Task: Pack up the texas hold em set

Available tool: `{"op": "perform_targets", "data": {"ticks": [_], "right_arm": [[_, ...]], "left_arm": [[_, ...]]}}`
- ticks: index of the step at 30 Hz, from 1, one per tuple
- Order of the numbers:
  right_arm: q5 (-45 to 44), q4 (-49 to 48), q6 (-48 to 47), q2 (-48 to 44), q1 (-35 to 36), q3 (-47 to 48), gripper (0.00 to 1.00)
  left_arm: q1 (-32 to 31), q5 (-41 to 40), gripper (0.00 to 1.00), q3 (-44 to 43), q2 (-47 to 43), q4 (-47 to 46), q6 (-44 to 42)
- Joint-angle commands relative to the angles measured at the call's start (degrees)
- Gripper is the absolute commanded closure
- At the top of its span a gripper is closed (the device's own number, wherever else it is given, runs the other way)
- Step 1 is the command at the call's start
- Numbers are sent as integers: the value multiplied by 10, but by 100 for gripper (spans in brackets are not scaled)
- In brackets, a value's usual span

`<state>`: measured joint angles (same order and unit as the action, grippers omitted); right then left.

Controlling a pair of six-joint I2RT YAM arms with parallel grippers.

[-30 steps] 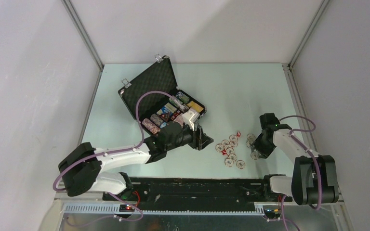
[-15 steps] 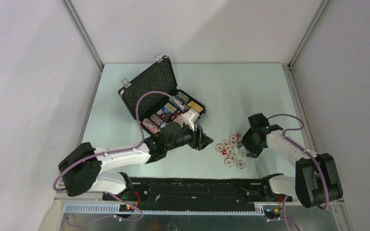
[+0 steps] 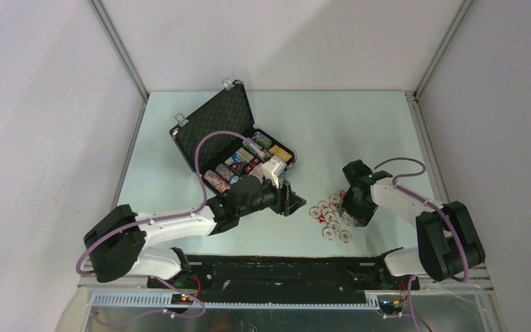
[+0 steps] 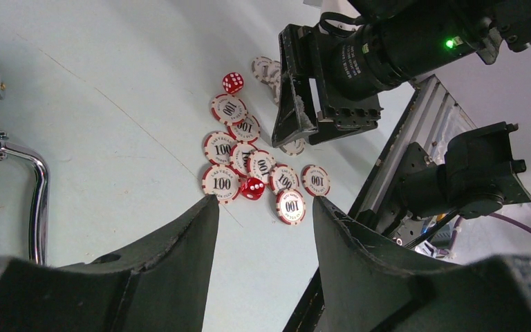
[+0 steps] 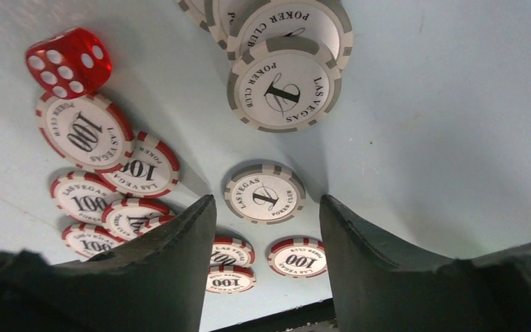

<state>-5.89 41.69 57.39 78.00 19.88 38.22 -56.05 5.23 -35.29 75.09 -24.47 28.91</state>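
- Grey-and-white round poker chip marked 1 (image 5: 265,192) lies flat on the pale bench (image 3: 359,131), directly under the right gripper (image 5: 266,207), whose jaws stand wide and empty. Being round, it has no long axis.
- Red-and-white 100 chips (image 5: 86,131) crowd just left of it, a small red die (image 5: 69,61) beside them.
- The right arm is nearer. The left gripper (image 4: 264,207), also wide and empty, hovers by the open black foam-lined case (image 3: 218,124), left of the chips.
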Motion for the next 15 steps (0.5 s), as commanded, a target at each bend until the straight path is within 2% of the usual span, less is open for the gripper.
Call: {"op": "perform_targets", "data": {"ticks": [1,6,15], "right_arm": [[-50,16,24,34,17,22,43],[-53,1,20,73,19,24,45],[-58,5,11,103,18,40,44]], "left_arm": [[3,-1,41,-7,-6,-9,-11],[5,-1,41,-5,-8,-10,-12],[8,4,41,-5,-4,-11,-12]]}}
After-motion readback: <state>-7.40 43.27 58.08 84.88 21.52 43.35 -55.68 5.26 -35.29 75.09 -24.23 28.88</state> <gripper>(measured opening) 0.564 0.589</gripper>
